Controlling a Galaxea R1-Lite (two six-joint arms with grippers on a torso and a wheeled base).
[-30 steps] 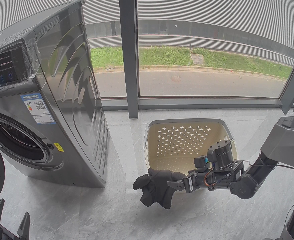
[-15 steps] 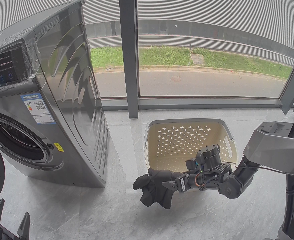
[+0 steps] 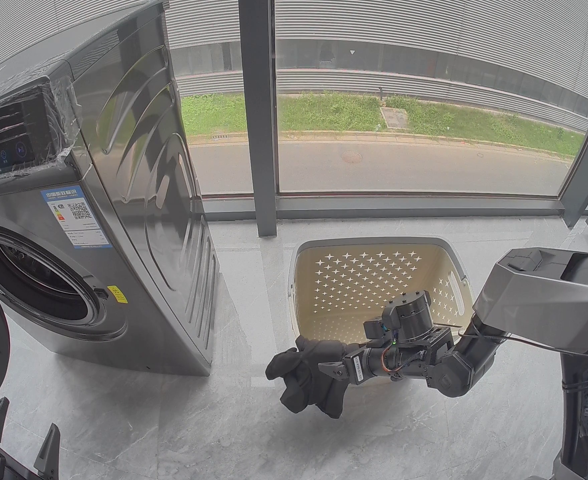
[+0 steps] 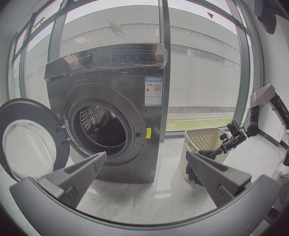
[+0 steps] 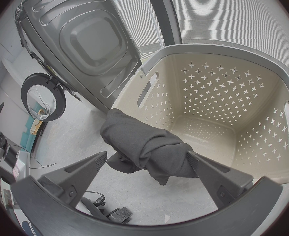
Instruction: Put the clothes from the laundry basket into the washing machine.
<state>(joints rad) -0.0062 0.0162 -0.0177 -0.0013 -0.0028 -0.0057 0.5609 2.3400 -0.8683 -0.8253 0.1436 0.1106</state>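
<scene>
Right pincer (image 5: 145,155) spread, dark garment (image 5: 141,145) over basket (image 5: 216,49) rim

In the last second the right gripper (image 3: 332,370) has slid toward 9 o'clock in the head view. Its spread fingers now sit closer in against the dark garment (image 3: 305,376) hanging over the near rim of the laundry basket (image 3: 367,242). The wrist followed the same way, and the arm's grey elbow housing (image 3: 547,298) has swung in from 3 o'clock and sunk a little lower.
</scene>
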